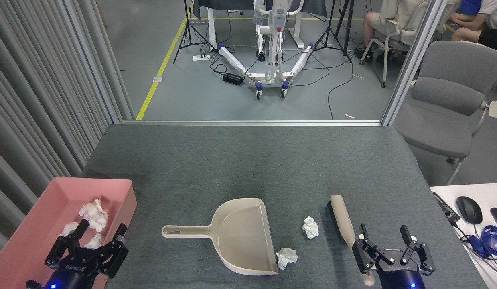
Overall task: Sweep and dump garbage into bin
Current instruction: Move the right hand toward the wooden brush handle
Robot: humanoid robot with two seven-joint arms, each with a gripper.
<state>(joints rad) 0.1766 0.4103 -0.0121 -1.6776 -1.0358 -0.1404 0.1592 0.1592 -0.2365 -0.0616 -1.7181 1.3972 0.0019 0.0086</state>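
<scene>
White tissue wads are the garbage: one (311, 227) lies on the grey counter (248, 160) between the dustpan (240, 237) and the brush (346, 228), a second (286, 257) sits right at the dustpan's open lip, touching or nearly so. More wads (94, 214) already lie in the pink bin (39, 228) at the counter's left edge.

Those wads look feather-light and soft; a stroke of bristles should roll them easily, though they may skitter or cling to the felt-like cloth instead of sliding. No care for breakage is needed.

Both tools look like stiff, smooth beige plastic, light but likely slippery. The dustpan's long handle points left toward the left gripper (100, 235), and I would take it mid-handle, short of the hanging slot. The brush lies with its dark head away from the robot and its handle running down beside the right gripper (386, 237); the rounded grip end is the natural hold.

Left fingers (80, 228) are spread and empty, hovering over the bin's near corner. Right fingers (404, 233) are likewise spread, holding nothing, with the brush handle just to their left.
</scene>
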